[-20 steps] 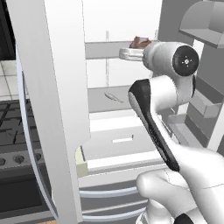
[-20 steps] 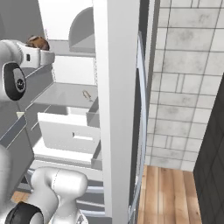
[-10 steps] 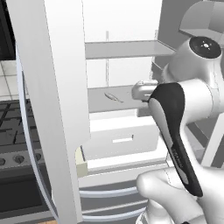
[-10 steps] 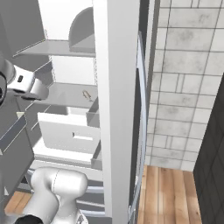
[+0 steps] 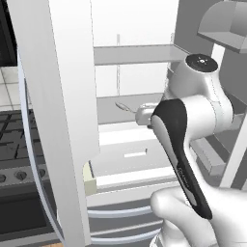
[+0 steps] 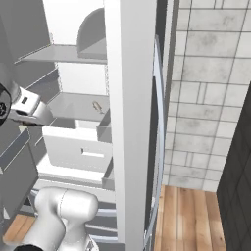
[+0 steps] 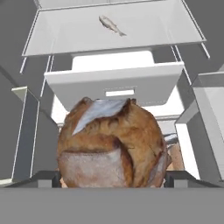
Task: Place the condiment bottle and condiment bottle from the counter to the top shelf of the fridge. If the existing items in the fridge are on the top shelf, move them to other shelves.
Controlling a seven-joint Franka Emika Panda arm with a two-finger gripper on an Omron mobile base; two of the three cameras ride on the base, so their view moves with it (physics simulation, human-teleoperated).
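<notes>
The gripper [image 7: 112, 177] holds a round brown loaf of bread [image 7: 111, 142] between its fingers. The fingers stand wide apart because the loaf is wide, and they press on its two sides. In the hand view the loaf hangs in front of the open fridge, in front of the white drawer [image 7: 114, 83]. Behind the drawer a small fish [image 7: 112, 24] lies on a lower shelf [image 7: 65, 33].

I judge that the work is in its first part. The loaf looks like an item taken out of the fridge, and it is not yet put down on any shelf. The top shelf [image 5: 140, 54] looks bare in the left base view, so room for the bottles seems to be made. The two condiment bottles are not to be seen in these pictures; by the task sentence they should be on the counter. Both are left to carry over.

Some things are hard to tell. The fingertips are covered by the loaf, so I cannot see exactly where they touch it. The fridge door [image 5: 58, 96] blocks much of the left base view, and the arm [image 5: 193, 125] covers the right part of the shelves.
</notes>
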